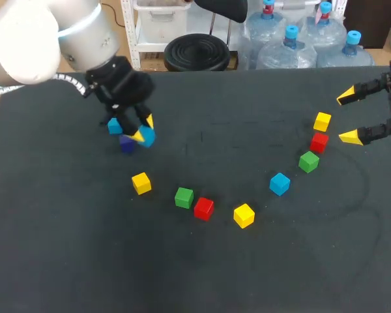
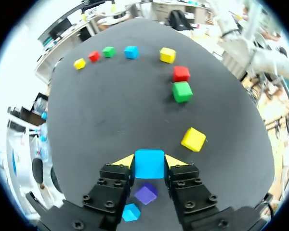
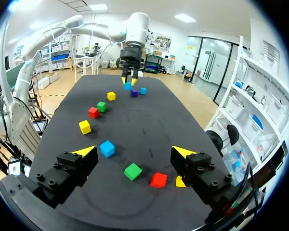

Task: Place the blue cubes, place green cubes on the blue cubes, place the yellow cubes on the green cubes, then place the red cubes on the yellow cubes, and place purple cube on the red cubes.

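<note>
Left gripper (image 1: pixel 143 127) is clamped on the held blue cube (image 1: pixel 146 135), yellow wedge tips pressing its two flat sides at the table's far left. On the matte black table (image 1: pixel 247 274), small glossy, square-edged blocks curve in an arc. Nearest sits the front yellow cube (image 1: pixel 244 215), with the red cube (image 1: pixel 204 208) touching the green cube (image 1: pixel 184 197) to its left. A little farther, the left yellow cube (image 1: pixel 141 183) lies out left and the middle blue cube (image 1: pixel 279 184) right. Farther right climb the second green cube (image 1: pixel 308 161), second red cube (image 1: pixel 319 142) and far yellow cube (image 1: pixel 322 121). Right gripper (image 1: pixel 347 117) hangs beside them, fingers spread wide, holding nothing. Back left, the purple cube (image 1: pixel 127 144) and loose blue cube (image 1: pixel 115 126) sit just beside the held one.
</note>
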You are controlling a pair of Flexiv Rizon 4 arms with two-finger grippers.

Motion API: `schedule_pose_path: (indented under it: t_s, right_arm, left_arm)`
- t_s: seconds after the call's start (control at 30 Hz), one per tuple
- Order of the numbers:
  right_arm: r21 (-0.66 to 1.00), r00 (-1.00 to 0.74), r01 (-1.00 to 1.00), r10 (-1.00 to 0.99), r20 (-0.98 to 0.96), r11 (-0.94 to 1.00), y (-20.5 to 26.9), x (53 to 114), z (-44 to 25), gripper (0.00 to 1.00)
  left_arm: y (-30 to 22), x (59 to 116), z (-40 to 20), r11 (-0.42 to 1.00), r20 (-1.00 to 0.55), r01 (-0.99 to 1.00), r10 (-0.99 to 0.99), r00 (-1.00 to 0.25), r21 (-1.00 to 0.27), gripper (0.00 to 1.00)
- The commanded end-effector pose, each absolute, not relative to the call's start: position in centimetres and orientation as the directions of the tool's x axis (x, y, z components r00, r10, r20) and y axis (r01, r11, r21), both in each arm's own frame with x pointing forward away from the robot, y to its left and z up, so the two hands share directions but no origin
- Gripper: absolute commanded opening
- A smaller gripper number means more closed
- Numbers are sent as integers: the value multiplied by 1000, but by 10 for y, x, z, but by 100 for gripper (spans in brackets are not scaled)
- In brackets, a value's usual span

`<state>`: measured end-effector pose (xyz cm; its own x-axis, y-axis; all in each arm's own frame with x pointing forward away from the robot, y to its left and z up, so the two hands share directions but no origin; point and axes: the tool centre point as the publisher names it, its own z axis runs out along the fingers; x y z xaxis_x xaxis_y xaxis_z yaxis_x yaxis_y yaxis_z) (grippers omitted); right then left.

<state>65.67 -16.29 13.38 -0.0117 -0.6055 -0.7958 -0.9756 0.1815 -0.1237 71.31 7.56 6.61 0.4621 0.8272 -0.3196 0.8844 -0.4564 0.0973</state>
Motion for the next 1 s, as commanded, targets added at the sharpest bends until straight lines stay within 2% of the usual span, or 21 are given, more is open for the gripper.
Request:
schedule_pose_path:
  t_s: [0.03,0.2,0.63,1.0]
  right_arm:
    - [-124,-10,-976,-604,-797,181,-163,657,133,100]
    - [-124,-10,-976,-604,-797,181,-163,657,133,100]
    - [-124,-10,-976,-604,-797,181,-163,657,133,100]
    - [-124,-10,-976,-604,-797,181,-163,657,133,100]
  left_arm:
    - [62,717,70,-397,-314,913,858,406,95,0]
    - [45,730,70,-276,-304,956,907,292,96,0]
    - [4,740,69,-72,-341,991,934,108,114,0]
    - [-26,731,60,-48,-309,996,948,69,76,0]
